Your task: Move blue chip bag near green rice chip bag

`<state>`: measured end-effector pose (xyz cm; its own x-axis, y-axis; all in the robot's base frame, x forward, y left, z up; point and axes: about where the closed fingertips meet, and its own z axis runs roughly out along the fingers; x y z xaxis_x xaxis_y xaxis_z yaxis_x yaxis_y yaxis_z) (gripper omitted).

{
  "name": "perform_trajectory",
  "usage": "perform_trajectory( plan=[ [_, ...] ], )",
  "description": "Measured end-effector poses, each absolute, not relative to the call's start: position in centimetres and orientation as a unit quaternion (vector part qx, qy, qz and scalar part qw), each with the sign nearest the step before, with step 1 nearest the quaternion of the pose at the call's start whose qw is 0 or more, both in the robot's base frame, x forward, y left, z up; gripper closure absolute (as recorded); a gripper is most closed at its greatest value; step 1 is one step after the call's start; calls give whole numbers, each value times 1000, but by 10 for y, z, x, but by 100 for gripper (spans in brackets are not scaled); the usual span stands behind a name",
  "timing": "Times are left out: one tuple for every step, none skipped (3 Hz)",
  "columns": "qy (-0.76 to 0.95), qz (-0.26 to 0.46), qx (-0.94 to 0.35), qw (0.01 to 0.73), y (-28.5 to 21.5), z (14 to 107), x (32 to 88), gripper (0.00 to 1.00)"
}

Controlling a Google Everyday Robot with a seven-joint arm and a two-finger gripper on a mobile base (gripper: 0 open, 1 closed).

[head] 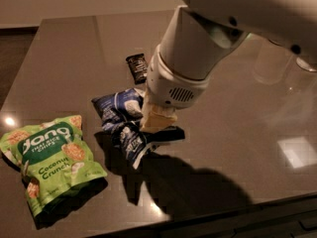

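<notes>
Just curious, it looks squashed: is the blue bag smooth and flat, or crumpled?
Crumpled: the blue chip bag hangs in bunched, twisted folds from the gripper.

One high view, tilted down over the table (237,133).
The camera sits above and behind the arm (198,48), so near that its white casing fills the upper right. It faces forward and down across the dark table to the far edge and the wall (99,4) at the top. The gripper (157,120) hangs near frame centre, holding the blue bag (119,108); the green bag (52,162) lies lower left, and the near table edge cuts the bottom right corner.
</notes>
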<state>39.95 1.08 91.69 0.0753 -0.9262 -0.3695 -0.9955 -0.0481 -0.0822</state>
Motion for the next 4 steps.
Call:
perform_trajectory(
  plan=[
    [652, 134, -729, 160, 32, 911, 394, 90],
    [638, 156, -737, 160, 46, 906, 392, 66],
    [637, 154, -738, 162, 47, 907, 391, 44],
    [636, 153, -739, 163, 48, 908, 390, 20]
  ],
)
